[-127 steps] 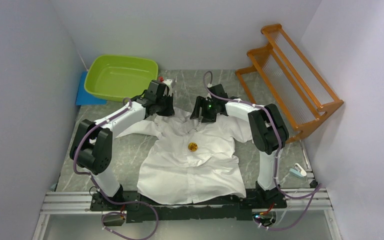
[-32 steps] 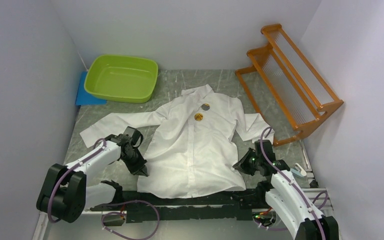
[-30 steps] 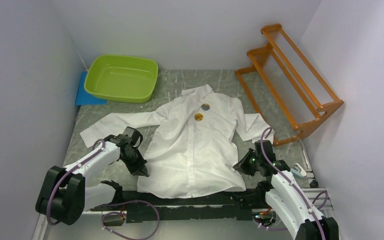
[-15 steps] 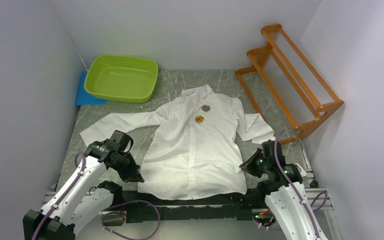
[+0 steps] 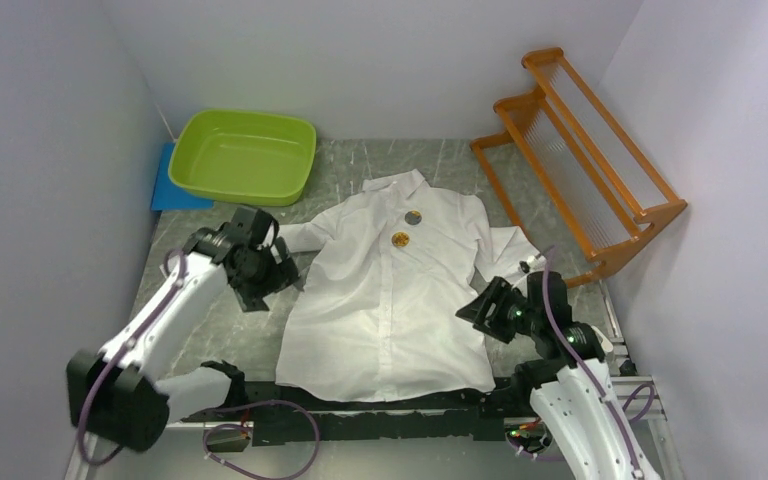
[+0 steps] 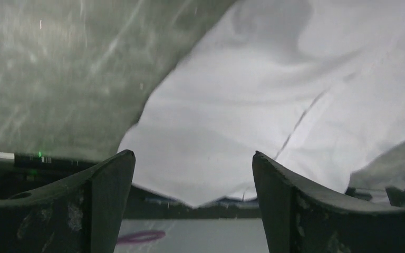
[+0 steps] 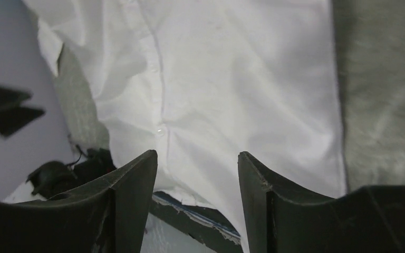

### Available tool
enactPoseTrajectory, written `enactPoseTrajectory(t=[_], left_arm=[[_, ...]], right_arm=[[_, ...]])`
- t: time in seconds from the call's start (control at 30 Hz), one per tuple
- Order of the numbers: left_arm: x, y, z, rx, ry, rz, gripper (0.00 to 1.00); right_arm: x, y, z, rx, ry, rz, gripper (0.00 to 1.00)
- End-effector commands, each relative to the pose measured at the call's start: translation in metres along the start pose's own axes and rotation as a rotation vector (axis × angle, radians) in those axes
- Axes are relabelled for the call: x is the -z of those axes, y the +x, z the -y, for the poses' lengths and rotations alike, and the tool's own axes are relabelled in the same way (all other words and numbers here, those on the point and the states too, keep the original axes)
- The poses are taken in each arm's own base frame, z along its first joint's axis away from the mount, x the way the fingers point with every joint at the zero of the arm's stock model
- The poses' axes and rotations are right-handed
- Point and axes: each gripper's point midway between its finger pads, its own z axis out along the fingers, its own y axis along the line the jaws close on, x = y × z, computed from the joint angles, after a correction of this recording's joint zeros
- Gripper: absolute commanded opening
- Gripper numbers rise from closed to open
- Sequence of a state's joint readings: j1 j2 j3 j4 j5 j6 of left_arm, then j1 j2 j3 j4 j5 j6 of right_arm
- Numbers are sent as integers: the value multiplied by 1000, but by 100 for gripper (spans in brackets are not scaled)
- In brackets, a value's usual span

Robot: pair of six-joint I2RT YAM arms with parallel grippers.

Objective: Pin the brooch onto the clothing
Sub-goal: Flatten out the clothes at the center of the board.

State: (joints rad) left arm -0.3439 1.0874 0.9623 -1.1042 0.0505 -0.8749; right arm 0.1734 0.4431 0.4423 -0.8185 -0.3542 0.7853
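Note:
The clothing, a white button-front shirt (image 5: 390, 300), lies flat on the grey table with its collar at the far end. A round gold brooch (image 5: 400, 239) sits on its chest by the button line, and a small grey-blue disc (image 5: 413, 217) lies just above it. My left gripper (image 5: 282, 276) hovers open beside the shirt's left side, below the sleeve; in the left wrist view the left gripper (image 6: 192, 158) is empty over white cloth (image 6: 253, 105). My right gripper (image 5: 472, 308) is open at the shirt's right edge. In the right wrist view the right gripper (image 7: 198, 158) holds nothing above the shirt front (image 7: 232, 79).
A lime-green basin (image 5: 245, 155) stands at the back left on a blue mat (image 5: 175, 190). An orange wooden rack (image 5: 585, 150) runs along the back right. The black frame rail (image 5: 380, 410) borders the near edge under the shirt hem.
Both grippers have opened and lifted off the shirt's lower corners. The left arm swung up and away to the sleeve area; the right arm rose slightly toward the shirt's right edge.

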Motion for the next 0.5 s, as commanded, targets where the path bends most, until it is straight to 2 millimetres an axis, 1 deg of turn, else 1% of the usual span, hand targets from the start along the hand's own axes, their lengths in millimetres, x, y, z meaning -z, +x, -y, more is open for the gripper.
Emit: enactPoseTrajectory(t=[0.0, 0.17, 0.27, 0.37, 0.47], left_arm=[[-28, -62, 25, -99, 24, 112, 87], [-60, -115, 31, -54, 14, 174, 86], [-77, -146, 25, -8, -40, 221, 85], [-96, -169, 18, 46, -48, 231, 83], [-108, -189, 14, 68, -31, 266, 81]], right_arm=[[-10, -7, -47, 152, -251, -53, 63], [-19, -2, -51, 208, -302, -107, 73], [-21, -1, -51, 224, -312, -113, 77], [-22, 1, -50, 240, -316, -114, 80], [-26, 2, -48, 239, -321, -114, 81]])
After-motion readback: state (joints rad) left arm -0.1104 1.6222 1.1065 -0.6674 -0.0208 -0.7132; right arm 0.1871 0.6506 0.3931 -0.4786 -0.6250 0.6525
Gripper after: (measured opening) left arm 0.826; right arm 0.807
